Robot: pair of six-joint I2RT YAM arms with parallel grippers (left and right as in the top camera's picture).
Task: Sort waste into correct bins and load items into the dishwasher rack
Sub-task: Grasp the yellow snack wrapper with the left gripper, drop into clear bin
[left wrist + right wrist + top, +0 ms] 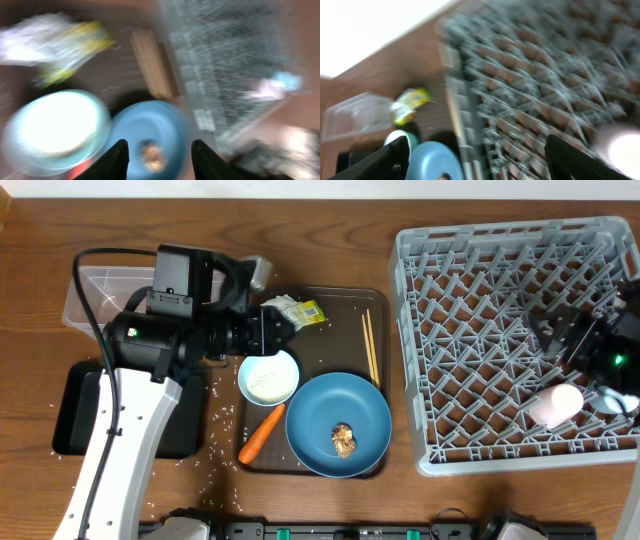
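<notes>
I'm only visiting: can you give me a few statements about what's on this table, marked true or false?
1. The pale-pink cup lies in the grey rack. True.
2. The carrot lies in the rack too. False: it is on the brown tray, beside the white bowl.
3. A brown food lump sits in the blue dish. True.
4. The chopsticks rest in the white bowl. False: they lie flat on the brown tray, apart from the bowl.

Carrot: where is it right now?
Overhead view: the orange carrot lies at the brown tray's front-left corner, below the white bowl, left of the blue dish.
</notes>
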